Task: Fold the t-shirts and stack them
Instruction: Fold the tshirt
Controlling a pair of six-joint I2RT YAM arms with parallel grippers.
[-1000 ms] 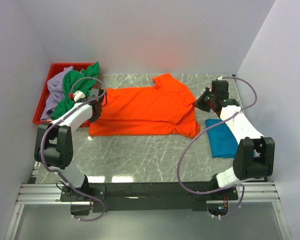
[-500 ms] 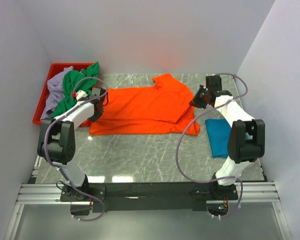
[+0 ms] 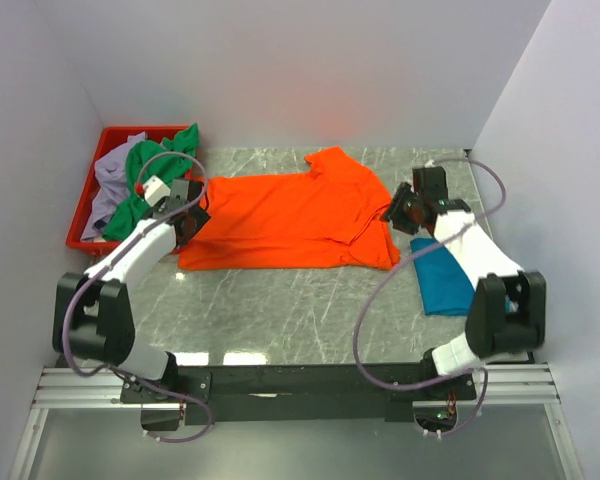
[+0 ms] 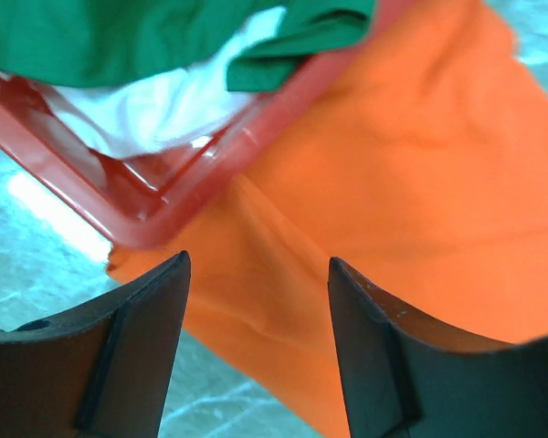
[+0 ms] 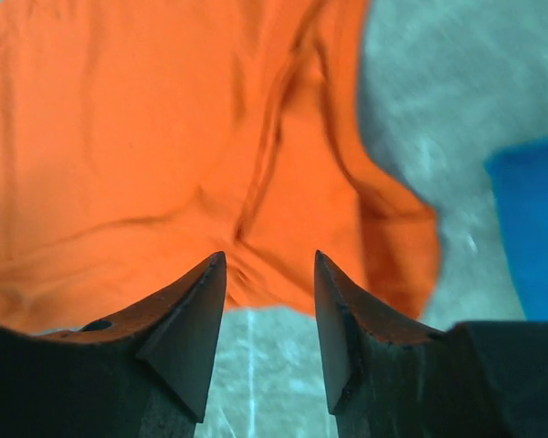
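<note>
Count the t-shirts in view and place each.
5: orange t-shirt spread mid-table; teal t-shirt folded at right; green t-shirt, lavender t-shirt and white t-shirt heaped in the red tray, which may hide more.

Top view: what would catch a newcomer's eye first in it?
The orange shirt lies spread mid-table, an open left gripper at one end and an open right gripper at the other. A red tray, far left, holds a green shirt; a teal shirt lies at the right.

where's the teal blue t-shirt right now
In the top view the teal blue cloth t-shirt lies on the right side of the marble table, partly under the right arm, right of the near corner of the spread bright orange t-shirt.
</note>
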